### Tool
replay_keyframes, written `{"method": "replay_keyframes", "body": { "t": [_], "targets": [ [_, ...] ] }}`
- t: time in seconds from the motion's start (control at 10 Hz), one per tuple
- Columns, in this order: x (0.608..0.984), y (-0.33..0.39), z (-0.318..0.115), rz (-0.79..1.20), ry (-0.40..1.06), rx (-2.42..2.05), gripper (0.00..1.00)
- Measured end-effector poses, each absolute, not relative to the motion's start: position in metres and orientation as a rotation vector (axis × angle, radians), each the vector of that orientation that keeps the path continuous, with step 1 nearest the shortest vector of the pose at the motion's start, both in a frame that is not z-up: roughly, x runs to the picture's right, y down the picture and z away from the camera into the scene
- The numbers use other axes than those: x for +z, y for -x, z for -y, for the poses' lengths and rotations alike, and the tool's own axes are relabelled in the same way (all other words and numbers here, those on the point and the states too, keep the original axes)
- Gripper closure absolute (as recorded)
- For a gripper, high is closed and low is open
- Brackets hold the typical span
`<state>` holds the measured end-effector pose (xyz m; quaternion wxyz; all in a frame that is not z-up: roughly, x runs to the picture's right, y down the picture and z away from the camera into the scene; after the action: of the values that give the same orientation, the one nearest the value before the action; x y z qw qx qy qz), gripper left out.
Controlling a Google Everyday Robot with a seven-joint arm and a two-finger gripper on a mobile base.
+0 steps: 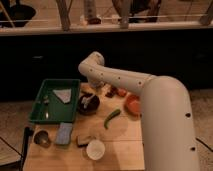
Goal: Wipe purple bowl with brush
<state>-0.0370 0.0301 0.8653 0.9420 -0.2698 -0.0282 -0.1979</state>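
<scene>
In the middle, the end effector [90,97] hangs over the bowl [84,108]; its grip cannot be told. The shiny bowl looks light and slippery.

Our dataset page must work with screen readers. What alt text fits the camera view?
A white robot arm bends down over a wooden table, its gripper at the dark purple bowl. A green tray sits left of the bowl, an orange bowl and green vegetable right of it, a white cup in front.
</scene>
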Motion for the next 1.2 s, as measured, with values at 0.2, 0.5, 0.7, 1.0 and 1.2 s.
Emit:
{"method": "replay_keyframes", "body": {
  "t": [0.2, 0.5, 0.7, 1.0, 1.2],
  "targets": [
    [0.859, 0.038, -0.037, 0.054, 0.554, -0.417, 1.00],
    [0.842, 0.011, -0.038, 0.020, 0.536, -0.378, 1.00],
    [0.839, -0.009, -0.031, -0.006, 0.523, -0.345, 1.00],
    [0.844, -0.010, -0.014, -0.018, 0.493, -0.322, 1.00],
    [0.849, 0.001, -0.003, -0.012, 0.478, -0.336, 1.00]
  ]
}}
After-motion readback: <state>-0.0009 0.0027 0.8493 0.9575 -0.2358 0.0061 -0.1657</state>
